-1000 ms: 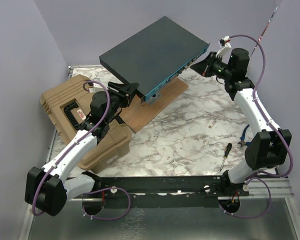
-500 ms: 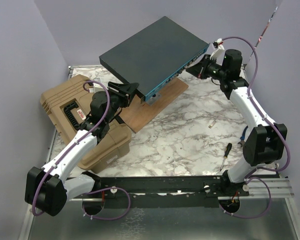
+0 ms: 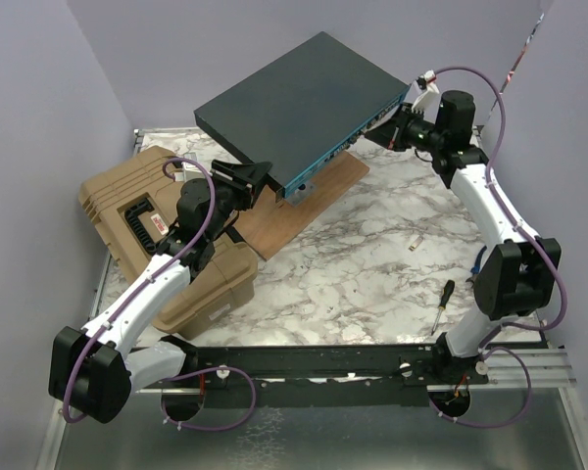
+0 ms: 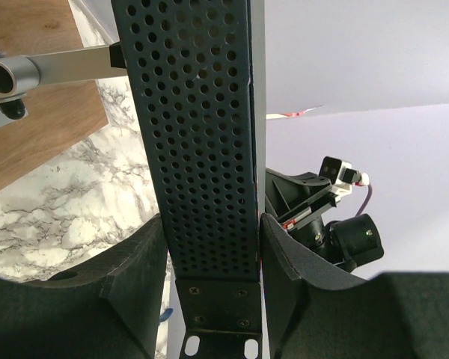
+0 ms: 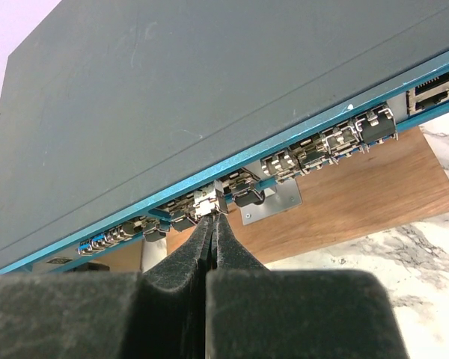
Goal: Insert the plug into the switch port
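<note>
The right gripper (image 5: 212, 224) has its black fingers pressed flat together with no gap. Their tips sit right against a small pale, silvery plug (image 5: 208, 200); whether a sliver of it is pinched between them cannot be told. The plug is at the row of small dark ports along the thin teal-blue front face of the switch (image 5: 172, 90), a wide, flat, dark grey metal box.

The left gripper (image 4: 212, 221) is clamped on the switch's perforated side wall. It steadies the box, which a metal stand holds tilted above a brown wooden board (image 3: 318, 196) on the white marbled table (image 3: 372, 264).

This looks like the insertion itself, probably near its end. The next move calls for a short, straight push along the port's axis while the left arm braces the box, then a check that the plug sits flush.
</note>
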